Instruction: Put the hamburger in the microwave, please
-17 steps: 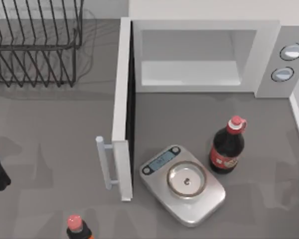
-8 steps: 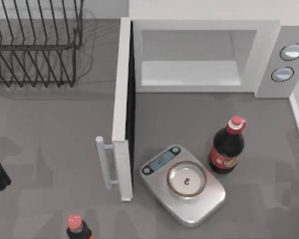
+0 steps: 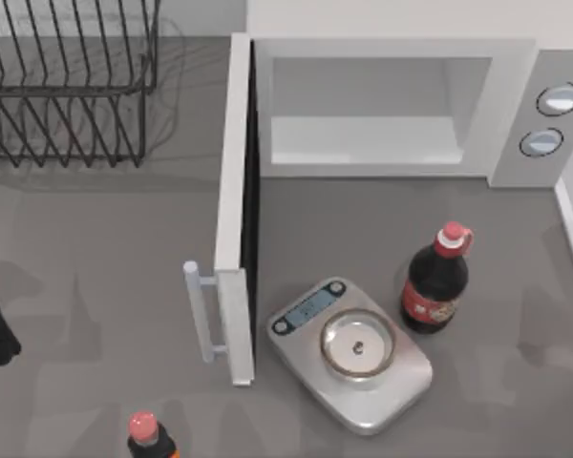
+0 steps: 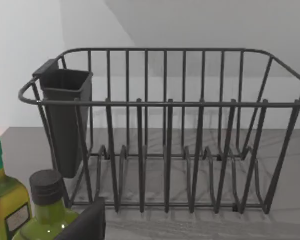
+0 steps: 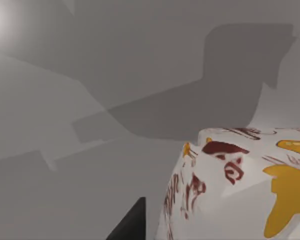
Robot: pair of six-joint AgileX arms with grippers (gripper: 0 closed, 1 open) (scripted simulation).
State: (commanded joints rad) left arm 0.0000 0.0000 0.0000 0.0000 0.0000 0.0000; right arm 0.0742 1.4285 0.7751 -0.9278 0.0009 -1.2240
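White boxy microwave at the far side of the grey table, its side-hinged door swung fully open. The right wrist view shows a white wrapper printed in red and yellow, probably the hamburger, close to the camera; a dark pincer tip lies just beside it. Whether either pincer is released or clenched cannot be told. Advice: carry the load in over the silver kitchen scale and red-capped cola bottle.

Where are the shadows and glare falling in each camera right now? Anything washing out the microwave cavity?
Top view: the microwave cavity is evenly lit, no glare; the dish rack casts thin line shadows on the table. Left wrist view: soft, even light behind the rack. Right wrist view: a bright spot in one corner, and broad angular shadows cross the grey surface beyond a white printed wrapper.
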